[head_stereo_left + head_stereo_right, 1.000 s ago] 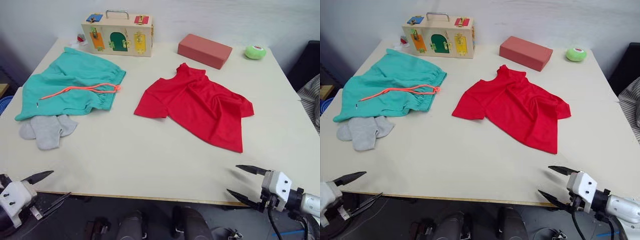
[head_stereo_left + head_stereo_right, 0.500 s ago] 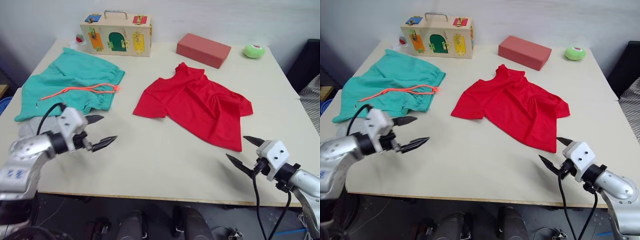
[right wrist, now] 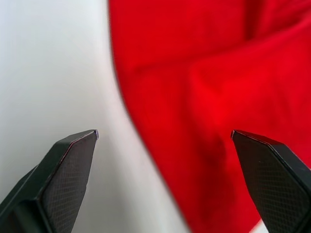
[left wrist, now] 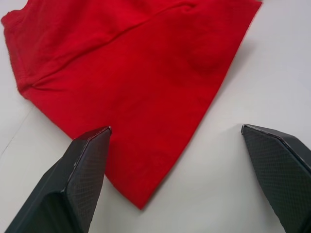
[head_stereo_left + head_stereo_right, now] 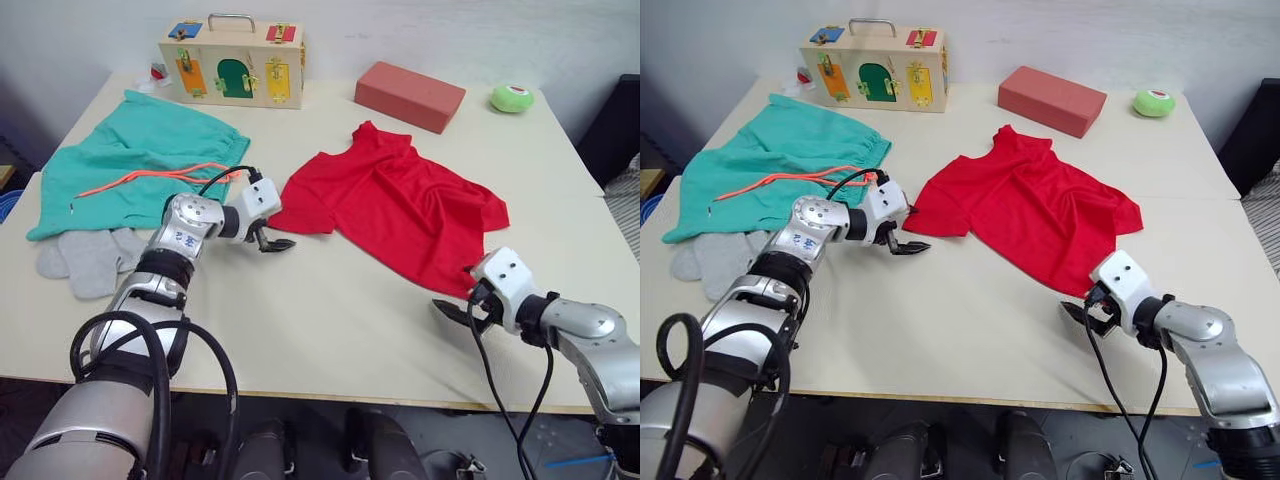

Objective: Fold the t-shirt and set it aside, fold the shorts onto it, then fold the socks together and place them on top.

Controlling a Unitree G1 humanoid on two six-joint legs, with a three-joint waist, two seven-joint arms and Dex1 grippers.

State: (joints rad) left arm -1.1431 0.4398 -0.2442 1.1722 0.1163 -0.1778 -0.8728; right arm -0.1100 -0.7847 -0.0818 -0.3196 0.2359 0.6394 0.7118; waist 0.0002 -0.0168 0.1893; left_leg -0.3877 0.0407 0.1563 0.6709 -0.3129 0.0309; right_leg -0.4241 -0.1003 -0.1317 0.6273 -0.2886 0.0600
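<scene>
The left gripper (image 5: 902,240) hangs low over the pale wooden table (image 5: 940,330) with its two black fingers spread wide and nothing between them, its tips just beside the near sleeve edge of the plain bright red cloth t-shirt (image 5: 1035,215); in the left wrist view that sleeve corner (image 4: 141,111) lies between the parted fingers. The right gripper (image 5: 1085,312) is also wide open and empty, set at the near hem corner of the same t-shirt, whose red cloth lies between its fingers in the right wrist view. The t-shirt lies crumpled and unfolded in the middle of the table, collar toward the far side. To the robot's left, near the left forearm, the teal-green cloth shorts (image 5: 770,165) lie flat with their coral-orange drawstring (image 5: 790,181) trailing across them. The pair of small light grey ankle socks (image 5: 712,262) rests just beside the shorts' near edge. Along the far side stand a wooden latch box with coloured doors (image 5: 873,65), a red-brown brick-shaped block (image 5: 1052,100) and a small green round object (image 5: 1153,102).
</scene>
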